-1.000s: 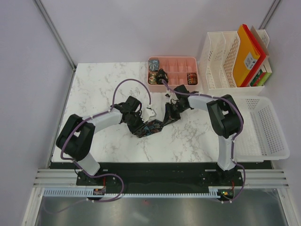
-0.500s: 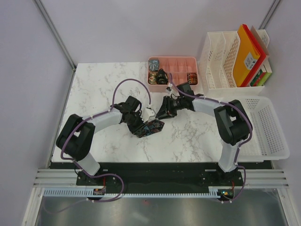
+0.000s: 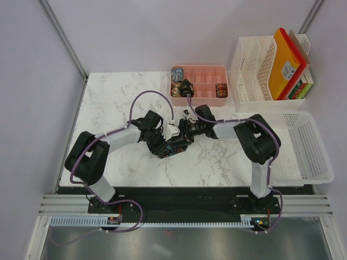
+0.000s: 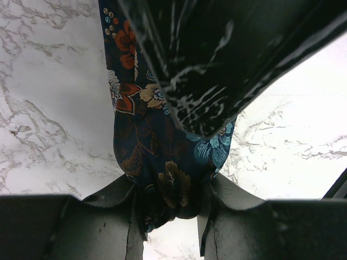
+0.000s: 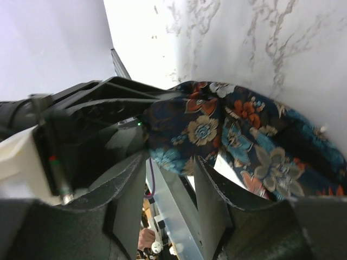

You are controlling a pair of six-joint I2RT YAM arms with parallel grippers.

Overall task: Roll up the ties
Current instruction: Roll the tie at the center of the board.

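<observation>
L wrist cam: L claw (image 4: pixel 171 214) pinching floral tie (image 4: pixel 146 151), top cam just shows a dark lump, R claw (image 5: pixel 169 173) at tie's edge, grip can't tell

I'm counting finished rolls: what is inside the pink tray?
In the pink tray: rolled ties at left, one red-orange roll far right, middle compartments bare. Beneath the rolls is hidden.

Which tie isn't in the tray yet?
The dark floral tie on the marble, pinched in the left gripper at table centre. The other ties sit coiled in the pink tray compartments.
</observation>
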